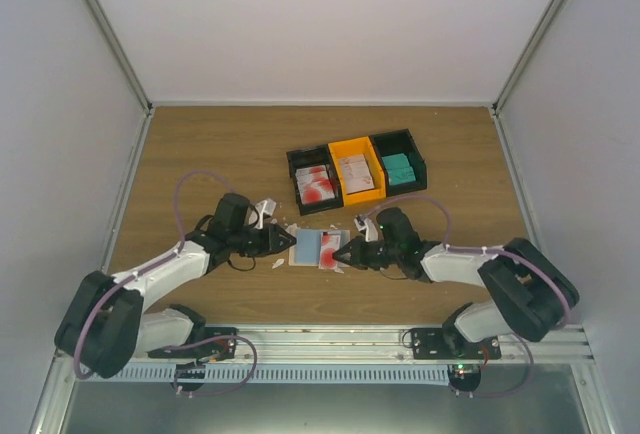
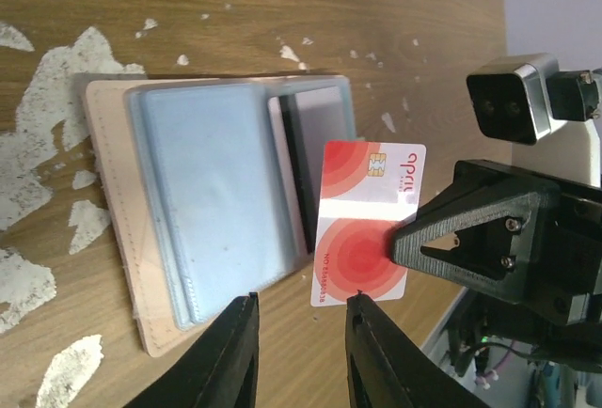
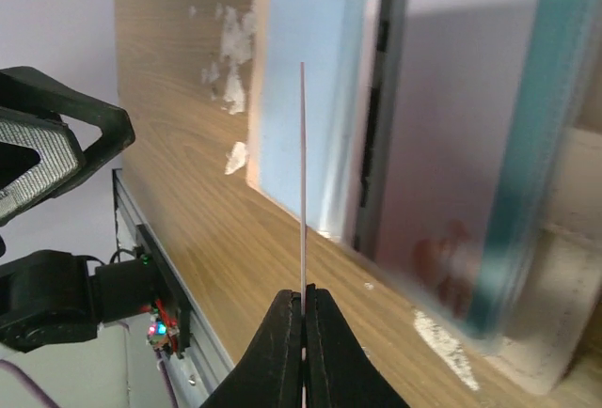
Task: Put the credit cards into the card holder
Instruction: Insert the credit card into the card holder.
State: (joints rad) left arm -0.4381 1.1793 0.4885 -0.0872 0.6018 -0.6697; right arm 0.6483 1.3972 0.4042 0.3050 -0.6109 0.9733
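Card [image 2: 367, 225]: red-and-white, clear of worktop [image 2: 423, 13], near edge of open holder [image 2: 188, 211]. Long axis crosswise to right gripper [image 3: 303, 306], chip end pointing toward the bins. Right jaws pinch its long edge. Left jaws spread, over a card's width away from it.

The wooden table [image 1: 200, 144] carries the open card holder [image 1: 303, 247], three joined bins [image 1: 362, 195] and, seemingly, white scraps [image 1: 278, 264].

bins [image 1: 362, 194]: black-orange-black, joined row | white scraps [image 2: 71, 65]: scattered on wood | table [image 1: 200, 154]: brown woodgrain
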